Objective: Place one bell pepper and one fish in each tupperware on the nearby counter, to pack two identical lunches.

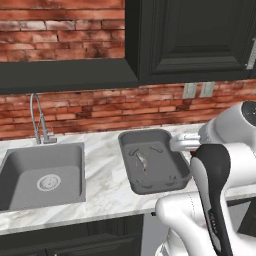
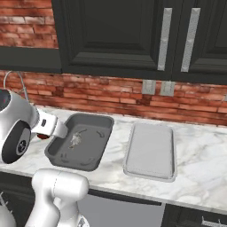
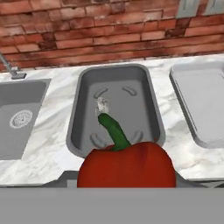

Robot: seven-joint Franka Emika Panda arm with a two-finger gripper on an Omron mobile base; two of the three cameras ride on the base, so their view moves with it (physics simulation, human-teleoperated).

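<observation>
A red bell pepper [image 3: 127,168] with a green stem sits close to the camera in the hand view, and my gripper [image 2: 45,134] is shut on it. A sliver of the pepper [image 2: 42,137] shows under the white hand, just left of the dark grey tupperware tub [image 2: 94,119]. The pepper hides the fingertips. A small pale fish [image 3: 103,105] lies inside that tub [image 3: 83,94], and the fish [image 1: 141,161] rests near the tub's middle. The shallow light grey tupperware tray [image 2: 150,150] lies to the tub's right on the white marble counter [image 2: 199,168].
A steel sink [image 1: 40,175] with a faucet [image 1: 37,120] is set into the counter [image 1: 105,190] left of the tub [image 1: 150,135]. A brick wall and black upper cabinets stand behind. My own arm crosses the lower right of the left base view.
</observation>
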